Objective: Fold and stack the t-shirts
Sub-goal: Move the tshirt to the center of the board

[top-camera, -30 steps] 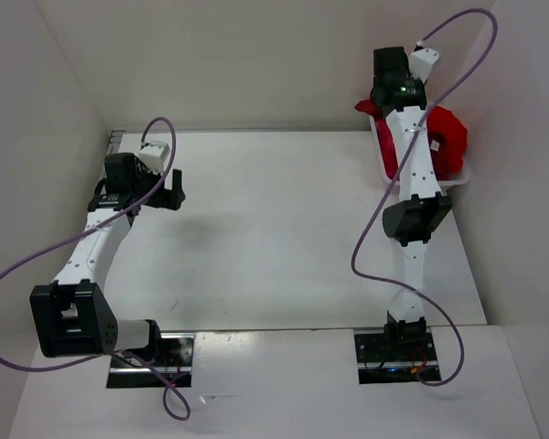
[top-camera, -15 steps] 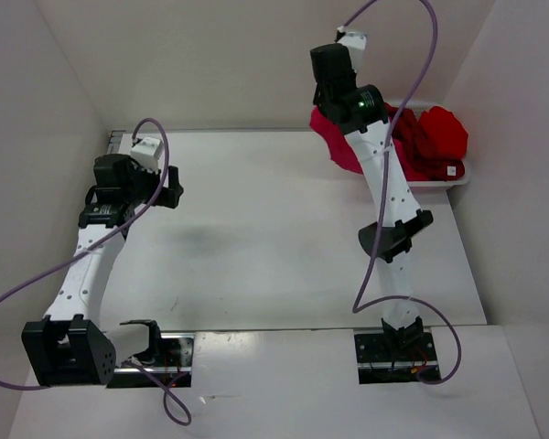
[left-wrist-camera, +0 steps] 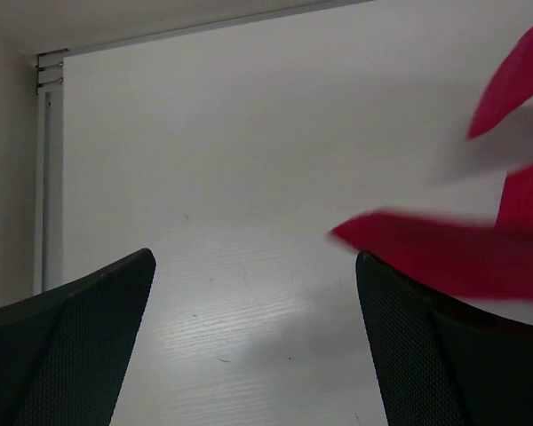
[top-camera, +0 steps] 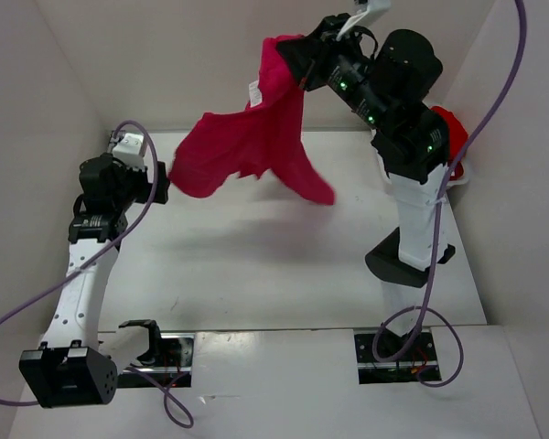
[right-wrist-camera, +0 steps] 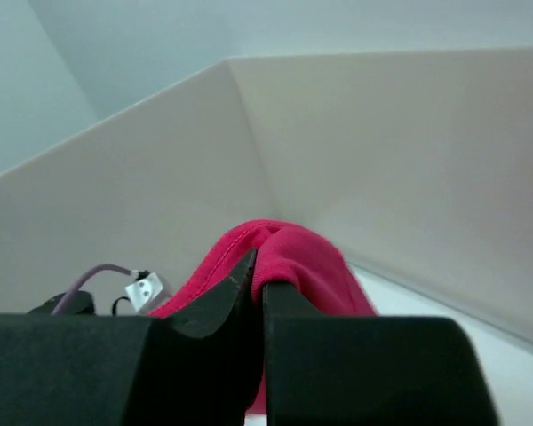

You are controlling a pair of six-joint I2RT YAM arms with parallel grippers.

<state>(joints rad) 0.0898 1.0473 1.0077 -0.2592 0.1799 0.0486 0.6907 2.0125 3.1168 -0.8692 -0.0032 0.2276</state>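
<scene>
High above the table [top-camera: 256, 265], the right hand [top-camera: 297, 62] pinches the crimson t-shirt [top-camera: 247, 151], which hangs below and left of it. Ahead-right of the left hand [left-wrist-camera: 253, 257], fingers spread, lies its blurred edge, untouched. Up close, the right fingers [right-wrist-camera: 218, 306] press together on a fold.

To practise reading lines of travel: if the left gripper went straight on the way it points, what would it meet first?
Probably the bare table; the left gripper is open and tilted down at it. The pinkish-crimson t-shirt hangs just right of that line, depth unclear.
</scene>
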